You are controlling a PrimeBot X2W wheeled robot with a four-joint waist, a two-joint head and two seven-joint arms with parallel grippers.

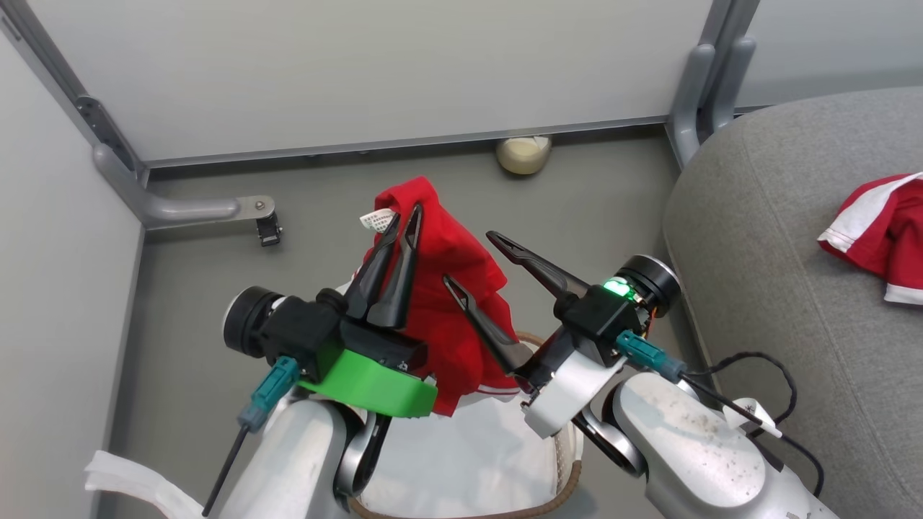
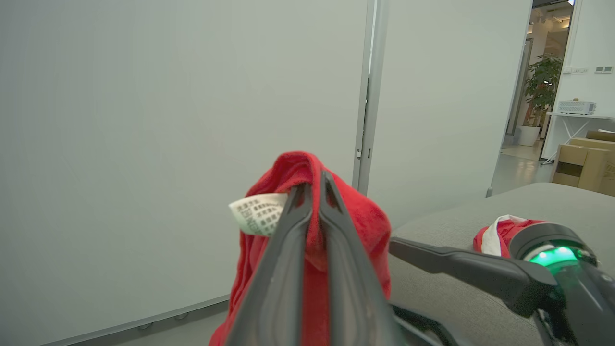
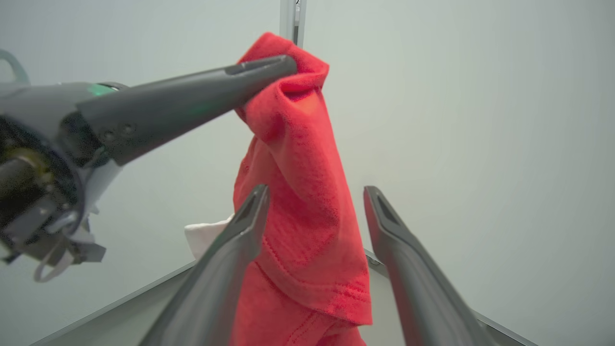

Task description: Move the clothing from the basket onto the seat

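My left gripper (image 1: 406,213) is shut on the top of a red garment (image 1: 447,303), which hangs from it above the basket (image 1: 570,476). In the left wrist view the pinched fabric (image 2: 365,221) shows a white care label beside the fingertips (image 2: 314,180). My right gripper (image 1: 469,257) is open, and the hanging cloth (image 3: 307,158) lies between its spread fingers without being gripped. A second red garment with white trim (image 1: 880,231) lies on the grey seat (image 1: 779,303) at the right. The basket's white liner (image 1: 469,461) shows below my arms.
Pale partition panels stand behind and to the left, on grey metal feet, one with a small caster (image 1: 268,229). A round cream object (image 1: 523,153) sits at the back panel's base. A white cloth strip (image 1: 122,476) lies at the lower left. Cardboard boxes (image 2: 584,163) stand beyond the seat.
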